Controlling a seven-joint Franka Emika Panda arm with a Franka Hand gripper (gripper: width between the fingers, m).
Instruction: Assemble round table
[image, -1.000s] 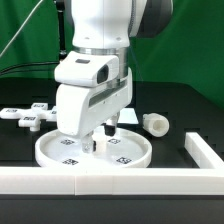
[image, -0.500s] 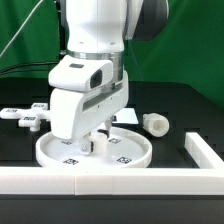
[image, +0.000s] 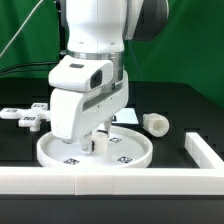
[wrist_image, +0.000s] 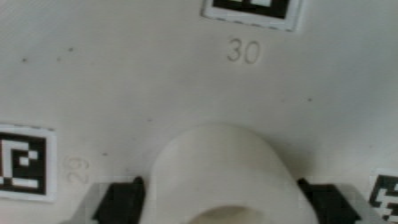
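The large rimmed round disc (image: 140, 152) lies flat on the black table, tags facing up; its tagged face fills the wrist view (wrist_image: 107, 80). My gripper (image: 100, 136) hangs low over the disc's middle. In the wrist view, the gripper (wrist_image: 217, 205) has a black finger on each side of a short white cylindrical post (wrist_image: 222, 170), closed against it. The post (image: 100, 140) stands upright on the disc. The cross-shaped piece (image: 28, 117) lies on the table at the exterior view's left, beside the disc.
Another short white cylindrical part (image: 155, 123) lies on its side at the exterior view's right, behind the disc. The long white border wall (image: 110, 182) runs along the front and turns back at the right (image: 205, 150).
Since one second ago the gripper has shifted toward the exterior view's left and slightly lower over the disc. Its fingers have closed on the post in the last half second.
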